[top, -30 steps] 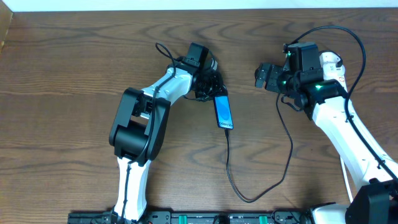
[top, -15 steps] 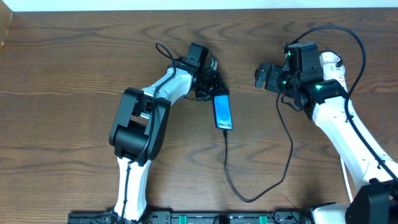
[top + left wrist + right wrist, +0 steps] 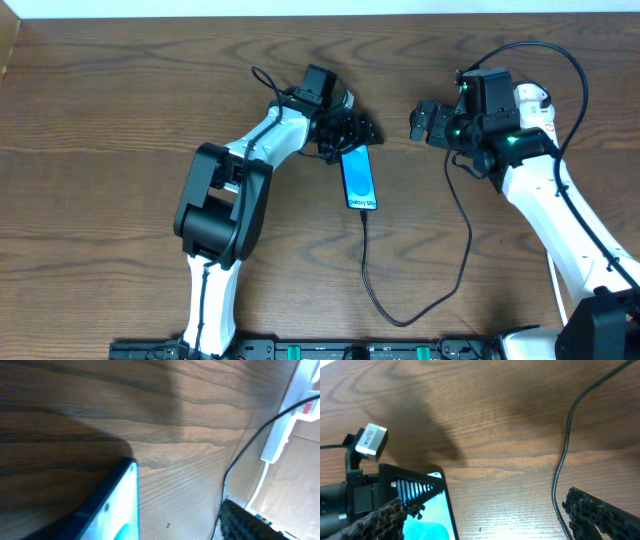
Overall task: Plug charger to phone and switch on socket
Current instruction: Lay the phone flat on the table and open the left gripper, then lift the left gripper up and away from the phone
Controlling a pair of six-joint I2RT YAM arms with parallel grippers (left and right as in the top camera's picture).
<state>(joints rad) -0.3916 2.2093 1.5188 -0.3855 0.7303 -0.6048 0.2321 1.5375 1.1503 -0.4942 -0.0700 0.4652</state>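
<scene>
Nearest the arm bases, from overhead: charger in a loose black loop on the wooden worktop, one run up to the bottom end of the phone, plug tip touching it; too small to tell whether seated. Phone flat near mid-worktop, screen up and lit turquoise, white lettering at its lower end. Just beyond its top end, left end effector, fingers apart and holding nothing, phone's top edge just beside them. Well apart to the right, right end effector, fingers spread wide over bare wood, charger's other run climbing toward that arm and lost beneath it.

In the left wrist view: socket, white and long with a red mark, at the far side of the worktop, charger crossing in front, a white cord trailing below; also seen from overhead, beside the right arm. Nearer in the same view, a phone corner low left and one left fingertip low right, wood between.

Only in the right wrist view: a white tag on the left arm's wiring, one left finger over the phone's upper corner, right fingers far apart at the bottom corners.
</scene>
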